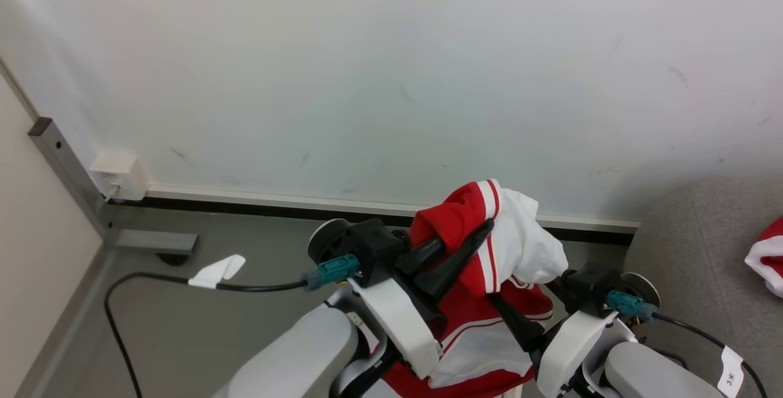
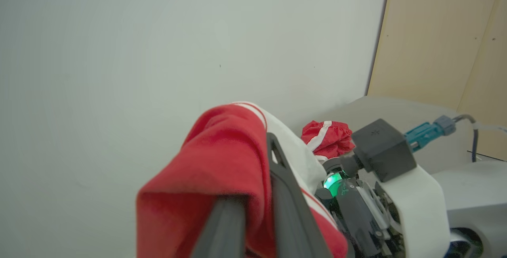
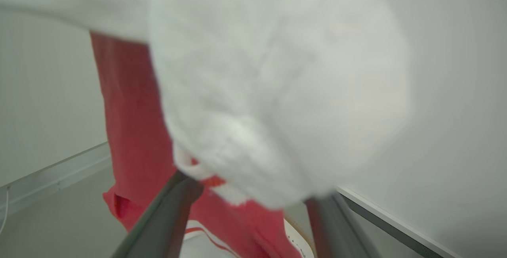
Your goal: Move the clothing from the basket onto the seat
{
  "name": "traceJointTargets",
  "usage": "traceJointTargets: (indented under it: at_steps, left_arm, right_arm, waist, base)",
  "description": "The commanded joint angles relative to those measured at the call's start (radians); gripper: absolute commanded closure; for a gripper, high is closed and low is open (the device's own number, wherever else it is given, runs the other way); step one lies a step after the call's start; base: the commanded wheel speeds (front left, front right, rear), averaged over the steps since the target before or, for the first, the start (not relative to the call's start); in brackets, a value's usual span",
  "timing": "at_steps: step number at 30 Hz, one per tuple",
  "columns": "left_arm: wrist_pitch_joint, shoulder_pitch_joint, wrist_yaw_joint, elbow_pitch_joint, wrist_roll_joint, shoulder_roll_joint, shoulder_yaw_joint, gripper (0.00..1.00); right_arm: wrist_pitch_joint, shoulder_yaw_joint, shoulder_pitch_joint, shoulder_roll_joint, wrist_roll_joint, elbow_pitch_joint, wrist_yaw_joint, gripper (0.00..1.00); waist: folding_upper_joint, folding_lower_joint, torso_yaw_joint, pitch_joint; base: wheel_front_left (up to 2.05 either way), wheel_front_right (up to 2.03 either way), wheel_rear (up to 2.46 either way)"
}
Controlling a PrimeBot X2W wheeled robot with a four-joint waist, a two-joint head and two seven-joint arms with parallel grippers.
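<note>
The left gripper (image 1: 465, 236) is raised in front of the robot's body, its two dark fingers (image 2: 283, 194) drawn narrow and clamped on a fold of the red-and-white garment (image 1: 452, 214). The garment is lifted clear of the floor (image 1: 244, 324). Its red upper part, marked with white stripes, bunches over the fingertips, a white panel falls to the right of them, and the remainder hangs down between the two forearms on the near side. The right gripper (image 3: 251, 190) sits lower and to the right, with its fingers (image 3: 166, 214) spread wide. The white panel drapes over the fingertips and blurs in the right wrist view; the jaws are not pressing it. Between these fingers, low in that view, a small part of a white perforated wall with a brown rim is visible, which appears to be the basket (image 3: 295, 239). The seat (image 1: 691, 245), in grey fabric, stands at the right of the scene against the far wall (image 1: 391, 68). A second red garment (image 1: 768, 254) with white trim lies crumpled on its surface, well apart from both grippers. A black cable (image 1: 153, 279) carrying a white tag loops from the left wrist above the floor.
</note>
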Motion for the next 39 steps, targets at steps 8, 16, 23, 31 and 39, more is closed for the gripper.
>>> traceJointTargets:
  at_steps: [8, 16, 23, 31, 39]
  left_arm:
    - [0.006, -0.005, -0.005, 0.0, -0.004, 0.002, -0.019, 1.0]
    - [-0.001, 0.001, 0.007, 0.003, -0.012, 0.012, -0.012, 1.0]
    - [-0.012, 0.021, 0.017, 0.025, -0.029, 0.023, 0.0, 1.0]
    - [-0.023, 0.036, 0.027, 0.049, -0.052, 0.017, 0.009, 0.0]
    - [-0.033, 0.065, 0.031, 0.04, -0.058, 0.031, 0.001, 0.0]
  right_arm:
    - [0.0, 0.087, -0.032, 0.014, 0.098, 0.07, -0.003, 0.31]
    - [0.0, 0.093, -0.036, 0.019, 0.127, 0.062, -0.003, 1.0]
    - [0.0, 0.015, 0.002, 0.015, 0.101, 0.015, -0.003, 1.0]
    - [0.0, -0.117, 0.055, 0.018, 0.045, -0.034, -0.003, 1.0]
    - [0.0, -0.266, 0.08, 0.022, -0.038, -0.069, -0.003, 1.0]
  waist:
    - [0.0, -0.0001, 0.039, -0.008]
    - [0.0, -0.0001, 0.026, -0.003]
    - [0.0, -0.0001, 0.003, 0.005]
    - [0.0, -0.0001, -0.024, 0.002]
    - [0.0, -0.0001, -0.069, 0.002]
  base:
    - [0.0, 0.0, 0.0]
    - [0.0, 0.0, 0.0]
    - [0.0, 0.0, 0.0]
    - [0.0, 0.0, 0.0]
    - [0.0, 0.0, 0.0]
